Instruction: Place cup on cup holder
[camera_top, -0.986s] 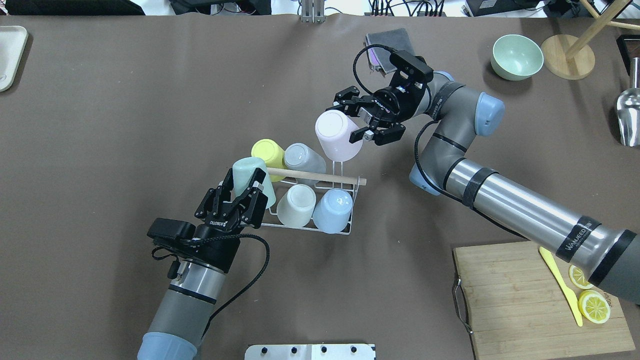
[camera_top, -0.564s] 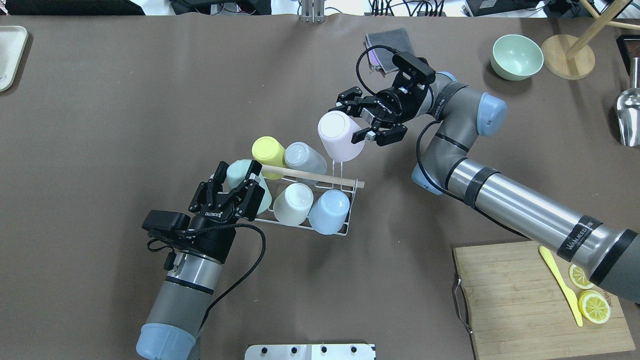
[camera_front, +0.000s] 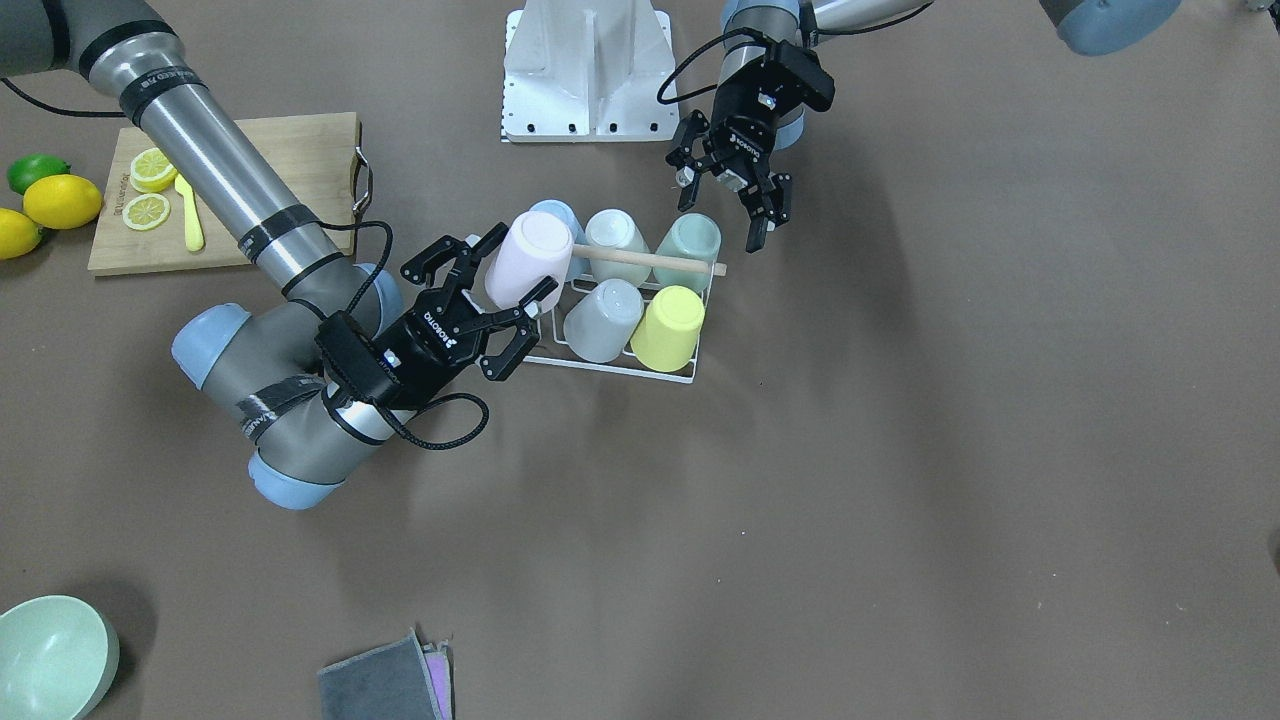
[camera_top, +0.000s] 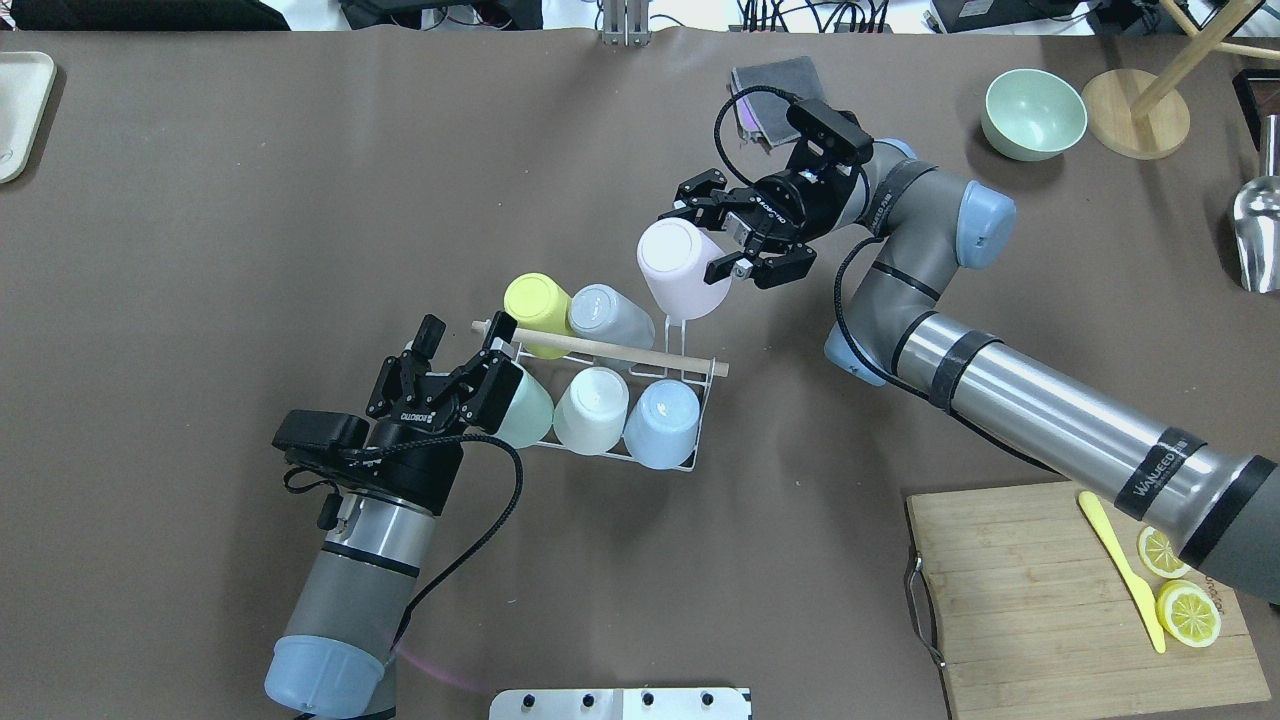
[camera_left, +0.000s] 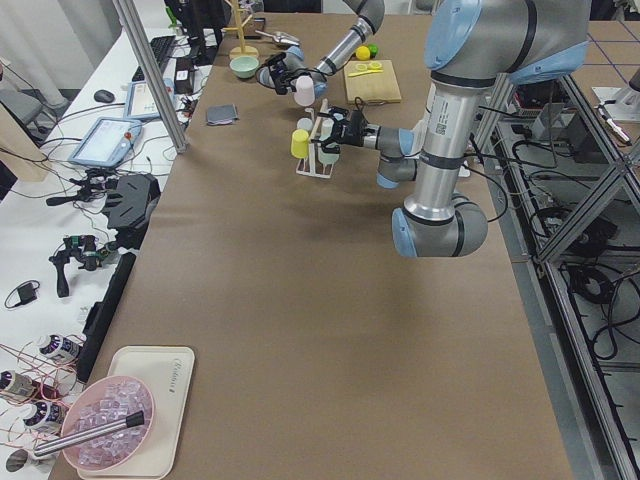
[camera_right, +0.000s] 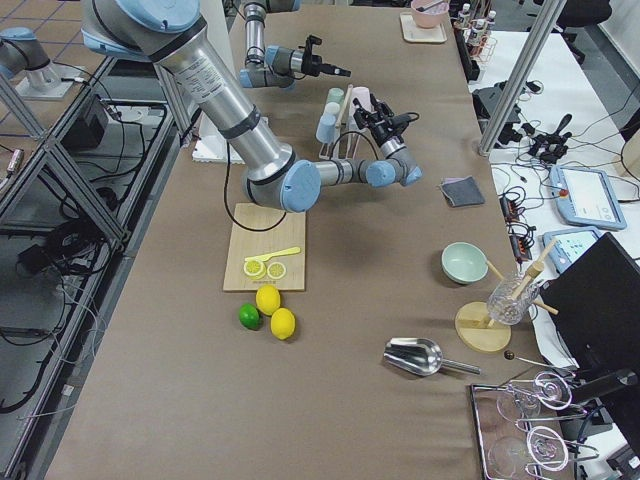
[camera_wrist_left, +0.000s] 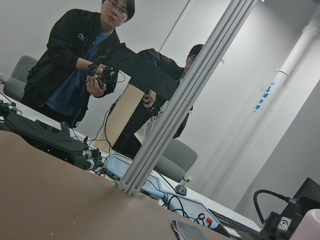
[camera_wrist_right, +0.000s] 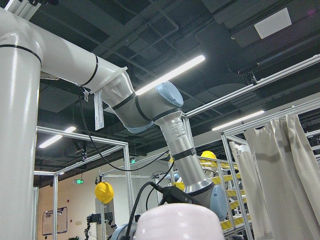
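The right gripper (camera_top: 697, 242) has its fingers clamped on a pink cup (camera_top: 672, 270), held tilted and base-up over the corner prongs of the white wire cup holder (camera_top: 600, 347) on the table (camera_top: 300, 200). The left gripper (camera_top: 463, 330) has its fingers spread apart and empty, with a mint cup (camera_top: 525, 405) on the holder just beside them.

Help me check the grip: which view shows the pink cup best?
Exterior front-facing: the whole pink cup shows, tilted, between the fingers of the right hand at the cup holder's end. Overhead shows its base and one side; the right wrist view only a curved edge; the side views show it tiny.
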